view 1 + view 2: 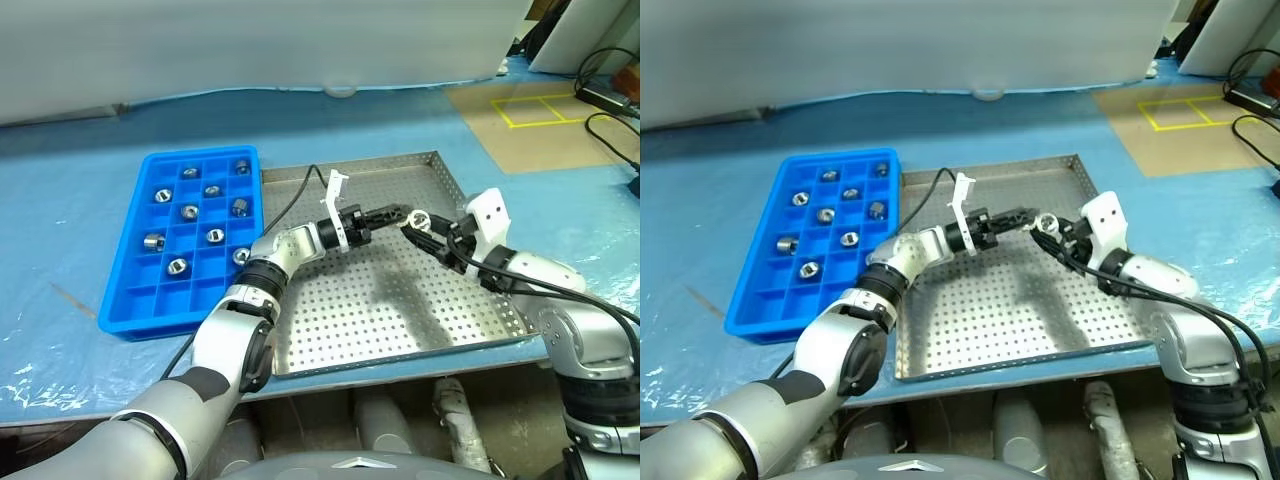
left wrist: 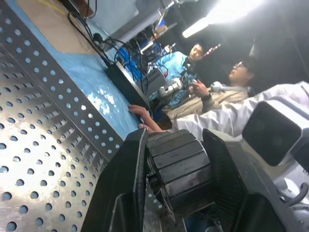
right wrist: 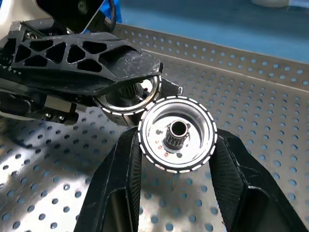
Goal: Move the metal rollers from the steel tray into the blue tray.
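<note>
A small shiny metal roller [image 3: 177,134], round with a hole in the middle, is squeezed between the two black fingers of the right gripper [image 3: 176,145]. A second roller [image 3: 126,102] sits right next to it, touching it, clamped in the black fingers of the left gripper [image 1: 403,213]. Both claws meet in the air over the far right part of the big silver steel tray [image 1: 400,310] with the dotted floor. No loose rollers show on its floor.

To the left, just beside it, lies the bright blue plastic tray [image 1: 130,300] with small square boxes. Nine or so rollers [image 1: 190,211] already sit in them, one to a box. Many boxes are empty, mostly on the near side.

It looks like the rollers are being passed or pulled apart. To do this well, each claw should keep a tight squeeze. The left arm should draw away slowly so the two rollers do not knock and slip. Then it should go over an empty box, come down low, and let go gently.
</note>
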